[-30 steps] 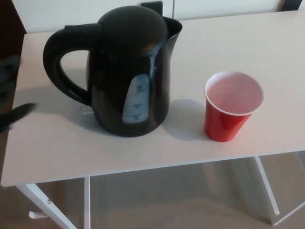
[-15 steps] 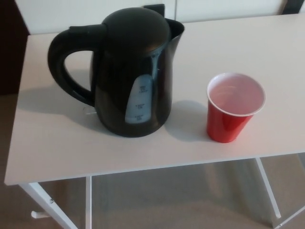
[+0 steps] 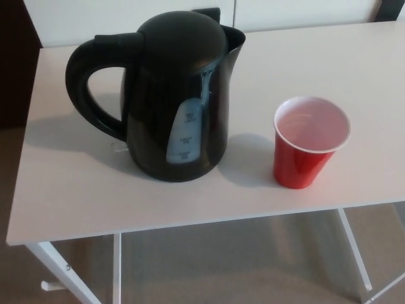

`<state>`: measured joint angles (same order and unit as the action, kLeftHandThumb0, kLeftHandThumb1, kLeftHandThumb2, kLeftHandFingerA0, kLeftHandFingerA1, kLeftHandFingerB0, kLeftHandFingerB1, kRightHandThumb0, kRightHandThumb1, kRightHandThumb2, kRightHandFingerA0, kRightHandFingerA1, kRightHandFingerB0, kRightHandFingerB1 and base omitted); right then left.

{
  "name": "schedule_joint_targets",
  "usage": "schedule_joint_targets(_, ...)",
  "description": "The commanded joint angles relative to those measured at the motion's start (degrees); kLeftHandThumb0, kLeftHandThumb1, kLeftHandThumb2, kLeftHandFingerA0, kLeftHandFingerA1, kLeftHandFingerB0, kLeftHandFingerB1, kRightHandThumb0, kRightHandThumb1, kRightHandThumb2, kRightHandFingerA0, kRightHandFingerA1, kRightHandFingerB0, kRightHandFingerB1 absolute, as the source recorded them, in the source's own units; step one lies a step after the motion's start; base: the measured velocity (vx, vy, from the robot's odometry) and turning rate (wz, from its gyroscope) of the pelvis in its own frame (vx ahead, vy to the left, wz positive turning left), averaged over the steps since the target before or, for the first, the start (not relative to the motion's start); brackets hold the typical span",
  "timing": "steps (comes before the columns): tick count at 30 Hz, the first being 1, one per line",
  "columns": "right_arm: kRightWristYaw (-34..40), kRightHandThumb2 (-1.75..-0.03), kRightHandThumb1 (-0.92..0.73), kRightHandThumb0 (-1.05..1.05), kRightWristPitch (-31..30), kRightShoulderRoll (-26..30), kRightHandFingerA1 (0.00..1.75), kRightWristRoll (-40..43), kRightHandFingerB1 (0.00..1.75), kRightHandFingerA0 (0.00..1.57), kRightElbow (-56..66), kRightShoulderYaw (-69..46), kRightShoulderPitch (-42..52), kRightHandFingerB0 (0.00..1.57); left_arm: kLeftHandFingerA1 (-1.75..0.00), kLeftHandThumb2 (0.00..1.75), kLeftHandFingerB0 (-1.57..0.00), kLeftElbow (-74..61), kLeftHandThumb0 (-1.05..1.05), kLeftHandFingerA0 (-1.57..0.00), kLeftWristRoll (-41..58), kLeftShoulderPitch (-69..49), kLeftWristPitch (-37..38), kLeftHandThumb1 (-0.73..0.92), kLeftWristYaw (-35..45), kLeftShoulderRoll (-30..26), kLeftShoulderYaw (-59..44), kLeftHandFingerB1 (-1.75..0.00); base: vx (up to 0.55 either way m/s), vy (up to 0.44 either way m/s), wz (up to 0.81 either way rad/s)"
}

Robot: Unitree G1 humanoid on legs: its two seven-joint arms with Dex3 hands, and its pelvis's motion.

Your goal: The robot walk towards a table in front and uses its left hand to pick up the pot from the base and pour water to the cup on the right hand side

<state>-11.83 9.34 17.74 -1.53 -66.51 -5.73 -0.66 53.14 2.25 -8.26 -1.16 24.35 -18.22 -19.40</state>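
While neither hand is seen, the black pot [image 3: 174, 101] is set upright on the counter [image 3: 69, 190], near the red cup [image 3: 309, 142].

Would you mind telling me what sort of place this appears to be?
Probably a home or office room: a black electric kettle and red plastic cup stand on a white folding table over beige carpet.

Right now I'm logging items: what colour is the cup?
Red outside, white inside and rim; the cup shows in the head view.

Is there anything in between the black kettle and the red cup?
No. In the head view, only bare white table and shadow lie between the kettle and cup.
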Motion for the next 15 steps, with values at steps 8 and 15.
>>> schedule_joint_targets(8, 1.8, -0.56, -0.54, -0.32, 0.9, 1.6, 0.55, -0.1, 0.46, 0.68, 0.4, -0.5, -0.1, 0.56, -0.34, 0.62, -0.17, 14.2, -0.65, -0.21, -12.7, 1.2, 15.3, 0.78, -17.4, -4.6, 16.5, -0.28, 0.0, 0.0, 0.0)
schedule_joint_targets(15, 1.2, -0.56, -0.57, -0.33, 1.0, 0.9, 0.55, -0.2, 0.46, 0.7, -0.3, -0.2, -0.6, 0.56, -0.37, 0.62, -0.29, 13.3, -0.63, -0.3, -15.5, -0.2, 19.2, 0.74, -24.1, -5.0, 21.4, -0.33, 0.0, 0.0, 0.0)
